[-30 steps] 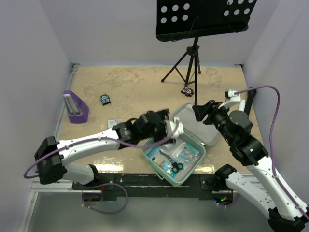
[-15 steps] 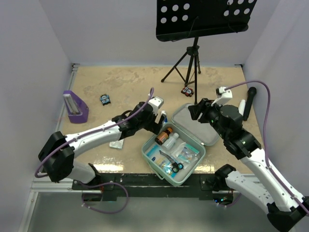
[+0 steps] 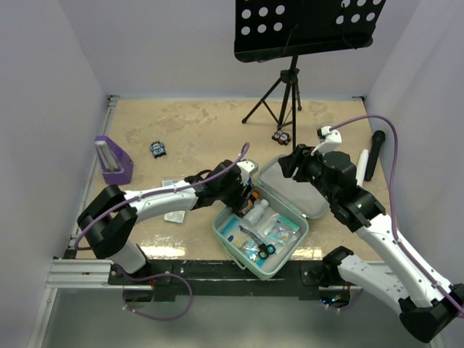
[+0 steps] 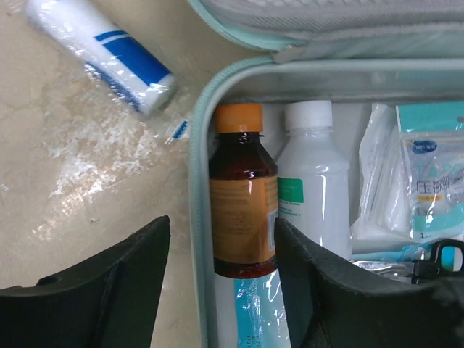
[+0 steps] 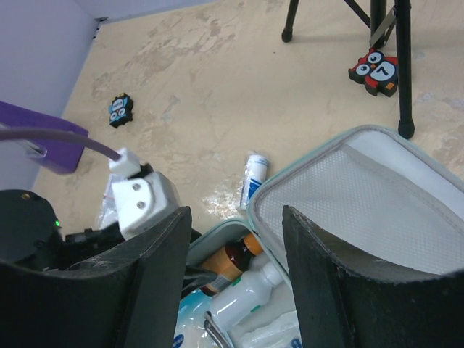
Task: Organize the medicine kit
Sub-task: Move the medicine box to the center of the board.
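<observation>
Well, over at the left of the speckled beige table (image 3: 196,127) a small purple plastic stand (image 3: 114,161) sits near the wall, and a little blue owl figure (image 3: 158,149) lies a bit to its right. A flat clear packet (image 3: 174,216) rests on the table beside the left arm. Just outside the case lies a white plastic-wrapped roll with a blue stripe (image 4: 101,54).

The left gripper (image 4: 221,232) is down at the case's left wall. Its fingers are spread, one outside the wall and one inside. An amber bottle with an orange cap (image 4: 241,206) lies between them, and I see no clamp on it.

The medicine kit, a mint-green soft case with rounded corners (image 3: 235,254), lies open at the table's near edge, between the two arms. The amber bottle lies against its left wall, with a white plastic bottle (image 4: 313,188) right beside it, then teal-and-white sachets (image 4: 428,181). Its lid (image 3: 301,185) lies back to the right, showing a mesh lining.

The right gripper (image 5: 233,225) hangs above the lid's edge, fingers parted and holding nothing. Beyond it a red owl figure (image 3: 281,136) sits by the foot of a black perforated music stand (image 3: 308,29).
</observation>
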`<state>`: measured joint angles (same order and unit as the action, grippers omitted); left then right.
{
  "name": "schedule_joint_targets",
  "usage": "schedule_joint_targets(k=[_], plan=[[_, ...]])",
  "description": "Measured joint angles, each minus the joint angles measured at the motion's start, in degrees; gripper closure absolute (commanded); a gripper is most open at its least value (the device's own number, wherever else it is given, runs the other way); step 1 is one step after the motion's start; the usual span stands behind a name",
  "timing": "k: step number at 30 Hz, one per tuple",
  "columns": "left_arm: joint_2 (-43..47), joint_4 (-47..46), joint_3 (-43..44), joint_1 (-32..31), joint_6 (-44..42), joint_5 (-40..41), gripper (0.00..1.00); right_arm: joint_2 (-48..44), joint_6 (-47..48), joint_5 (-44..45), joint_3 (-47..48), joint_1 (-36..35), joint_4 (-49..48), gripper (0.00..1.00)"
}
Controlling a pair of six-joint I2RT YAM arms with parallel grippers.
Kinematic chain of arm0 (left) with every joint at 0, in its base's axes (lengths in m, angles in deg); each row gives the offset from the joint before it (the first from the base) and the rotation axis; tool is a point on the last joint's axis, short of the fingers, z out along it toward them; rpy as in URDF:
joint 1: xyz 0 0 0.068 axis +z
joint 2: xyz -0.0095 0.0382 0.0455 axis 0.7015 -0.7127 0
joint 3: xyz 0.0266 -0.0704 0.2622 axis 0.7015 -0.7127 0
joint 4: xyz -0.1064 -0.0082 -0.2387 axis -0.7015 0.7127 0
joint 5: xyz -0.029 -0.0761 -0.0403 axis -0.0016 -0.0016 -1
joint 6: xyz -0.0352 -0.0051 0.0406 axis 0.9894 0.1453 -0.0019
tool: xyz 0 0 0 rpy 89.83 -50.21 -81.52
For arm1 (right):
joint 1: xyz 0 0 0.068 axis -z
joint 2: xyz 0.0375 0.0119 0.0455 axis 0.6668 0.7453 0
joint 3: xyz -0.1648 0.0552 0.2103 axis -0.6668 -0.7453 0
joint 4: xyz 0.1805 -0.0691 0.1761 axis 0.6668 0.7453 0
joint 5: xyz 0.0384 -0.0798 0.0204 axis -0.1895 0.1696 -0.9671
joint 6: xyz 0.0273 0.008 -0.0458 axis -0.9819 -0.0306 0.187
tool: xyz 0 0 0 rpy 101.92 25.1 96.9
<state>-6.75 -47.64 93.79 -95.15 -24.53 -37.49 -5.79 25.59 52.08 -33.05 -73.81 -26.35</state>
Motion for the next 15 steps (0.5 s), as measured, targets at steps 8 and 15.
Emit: schedule_joint_targets(k=[8,15], plan=[[-3.8,0.5,2.5,-2.9,-3.0,1.0,0.66,0.2,-0.3,0.0,0.4,0.0,0.0,0.43],[-4.5,0.2,3.4,-3.3,-3.1,2.3,0.70,0.2,-0.4,0.0,0.4,0.0,0.0,0.43]])
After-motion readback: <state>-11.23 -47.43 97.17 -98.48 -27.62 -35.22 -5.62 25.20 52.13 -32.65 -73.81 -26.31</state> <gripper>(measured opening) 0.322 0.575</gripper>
